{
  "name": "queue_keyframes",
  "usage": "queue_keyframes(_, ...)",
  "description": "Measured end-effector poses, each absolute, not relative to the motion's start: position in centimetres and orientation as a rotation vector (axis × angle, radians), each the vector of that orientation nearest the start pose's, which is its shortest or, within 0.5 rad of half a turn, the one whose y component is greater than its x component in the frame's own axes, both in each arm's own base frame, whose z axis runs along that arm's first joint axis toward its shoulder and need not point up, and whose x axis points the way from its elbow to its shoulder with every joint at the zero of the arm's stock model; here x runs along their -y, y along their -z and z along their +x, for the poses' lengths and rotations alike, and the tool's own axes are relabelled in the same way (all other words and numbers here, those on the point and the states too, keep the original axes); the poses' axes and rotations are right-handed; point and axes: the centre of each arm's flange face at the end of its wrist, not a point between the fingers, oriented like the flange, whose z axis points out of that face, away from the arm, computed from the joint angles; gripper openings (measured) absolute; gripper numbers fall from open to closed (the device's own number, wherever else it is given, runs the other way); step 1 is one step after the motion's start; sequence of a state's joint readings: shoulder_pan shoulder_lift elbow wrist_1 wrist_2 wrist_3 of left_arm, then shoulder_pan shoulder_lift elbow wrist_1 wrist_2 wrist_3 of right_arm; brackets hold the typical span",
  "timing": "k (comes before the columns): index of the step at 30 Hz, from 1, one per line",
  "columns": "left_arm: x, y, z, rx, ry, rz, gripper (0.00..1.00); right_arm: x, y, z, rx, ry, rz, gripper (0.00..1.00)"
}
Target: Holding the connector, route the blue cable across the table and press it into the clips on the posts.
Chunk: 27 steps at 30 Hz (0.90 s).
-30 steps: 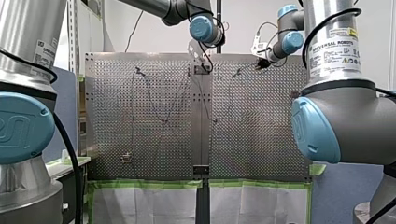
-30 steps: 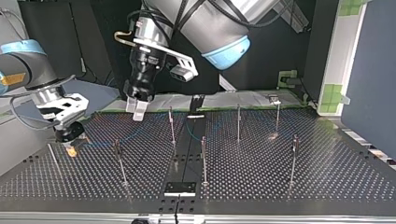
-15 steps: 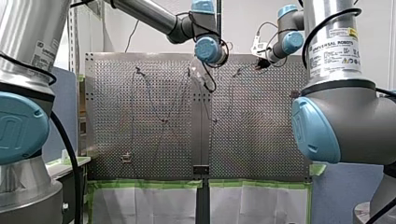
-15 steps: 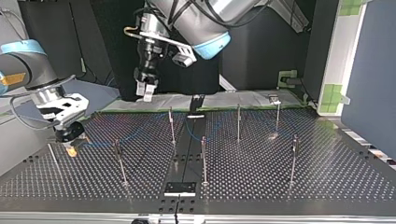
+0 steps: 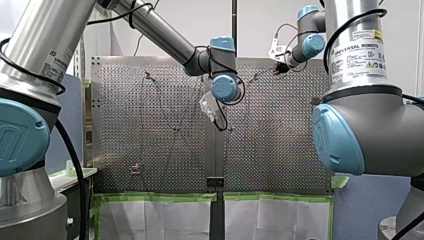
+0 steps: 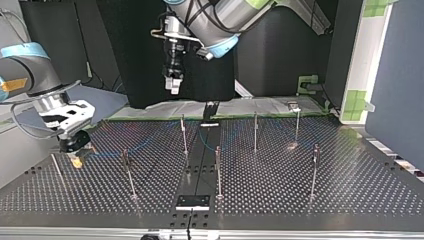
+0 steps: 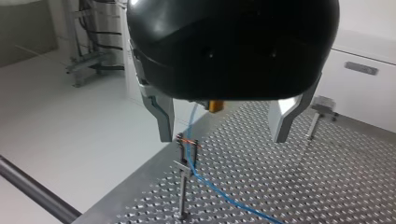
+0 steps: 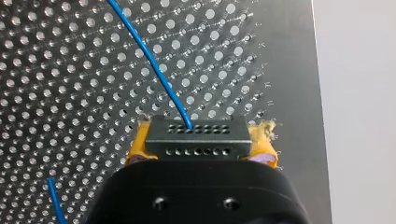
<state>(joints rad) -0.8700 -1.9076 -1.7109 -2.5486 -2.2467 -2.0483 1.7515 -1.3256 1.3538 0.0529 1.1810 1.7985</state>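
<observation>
Thin blue cable (image 8: 154, 60) ends in a black rectangular connector (image 8: 196, 139) with two rows of small holes. The connector is clamped between the yellow pads (image 8: 137, 147) of my right hand (image 8: 198, 135), which points down, low over the perforated metal counter (image 8: 70, 70). From the connector the cable curves away across the dimpled steel sheet. In the left wrist view it meets the clip at the top of a slim metal post (image 7: 183, 186) near the counter's edge, then trails off over the surface. In the top view, more thin upright posts (image 6: 217, 170) stand apart from one another in two rows across the counter. Farther back, my left arm comes in from above with its wrist bent downward. My left hand (image 7: 222, 123), black-bodied, hangs high above the counter, its two angular metal fingers (image 7: 161, 116) spread wide with nothing between them.
</observation>
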Motion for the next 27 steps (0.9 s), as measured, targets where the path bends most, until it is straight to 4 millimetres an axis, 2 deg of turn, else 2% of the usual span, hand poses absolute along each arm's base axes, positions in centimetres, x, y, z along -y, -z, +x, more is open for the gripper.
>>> queue_keyframes(27, 44.7, -21.6, 28.5, -1.486, 0.576, -0.252, 1.00, 53.9, -45.7, 27.2, -1.619, 2.380, -2.226, 0.00)
